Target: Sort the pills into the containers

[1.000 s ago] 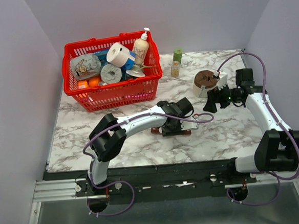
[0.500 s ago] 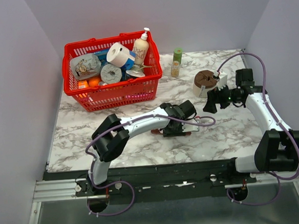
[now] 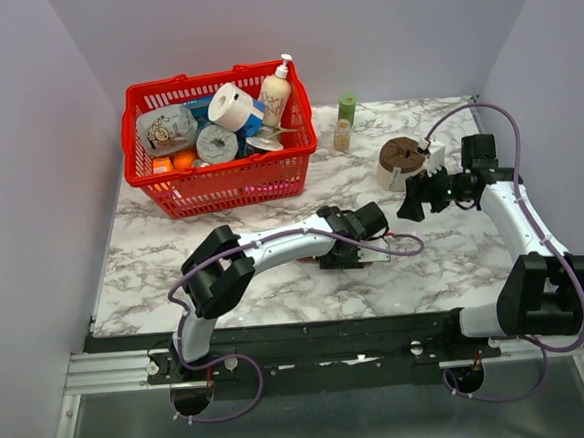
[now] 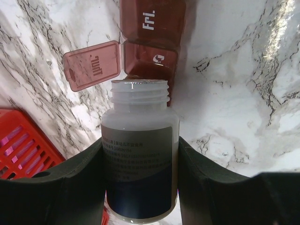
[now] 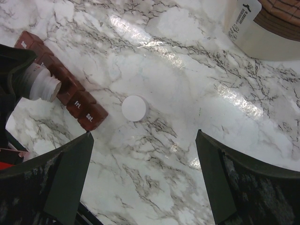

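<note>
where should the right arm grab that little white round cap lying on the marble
Pinch the small white round plastic cap across its rim, coming straight down from above. It lies flat, a low disc, with bare marble tabletop around it, clear of the dark red-brown plastic compartment strip.

Place: robot lab booth — plain walls (image 3: pixel 379 32) | marbled table (image 3: pixel 445 258) | mounting rail (image 3: pixel 112 372)

White/blk arms (image 3: pixel 274 242), prob. purple cables (image 3: pixel 514 133)

Bright, even light comes from above. On the marble table (image 5: pixel 187 154), white glare streaks lie beyond the white cap (image 5: pixel 135 108) and to its right. Around the cap shadows are faint and focus is sharp.
</note>
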Action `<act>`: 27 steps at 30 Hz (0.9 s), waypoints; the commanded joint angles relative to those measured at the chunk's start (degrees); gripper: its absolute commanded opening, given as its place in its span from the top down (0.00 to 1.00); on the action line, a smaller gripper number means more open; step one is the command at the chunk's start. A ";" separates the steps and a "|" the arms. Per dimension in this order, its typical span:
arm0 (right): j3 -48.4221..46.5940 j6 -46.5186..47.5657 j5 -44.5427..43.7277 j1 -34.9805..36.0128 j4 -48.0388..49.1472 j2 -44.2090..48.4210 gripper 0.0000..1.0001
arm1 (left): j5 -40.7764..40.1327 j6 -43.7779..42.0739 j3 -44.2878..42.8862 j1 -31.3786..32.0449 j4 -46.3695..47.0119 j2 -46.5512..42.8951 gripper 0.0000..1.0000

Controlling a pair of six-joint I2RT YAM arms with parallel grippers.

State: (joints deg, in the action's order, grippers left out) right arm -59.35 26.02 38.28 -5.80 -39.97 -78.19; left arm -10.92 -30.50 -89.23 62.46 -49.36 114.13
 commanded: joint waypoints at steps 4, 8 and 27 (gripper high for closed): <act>-0.41 0.70 1.53 -0.61 -0.99 0.59 0.00 | -4.02 -1.58 0.20 1.97 0.15 0.48 1.00; -0.50 0.79 1.62 -0.70 -1.08 0.50 0.00 | -4.90 -2.28 0.20 2.32 0.32 0.66 1.00; -0.59 0.96 2.23 -1.05 -1.43 0.41 0.00 | -7.98 -4.57 -0.15 4.34 -0.56 2.51 1.00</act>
State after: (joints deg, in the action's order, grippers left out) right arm -59.35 26.22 38.48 -6.13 -40.01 -78.19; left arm -16.12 -34.48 -89.23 66.28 -49.34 116.05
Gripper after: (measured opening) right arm 0.997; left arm 0.594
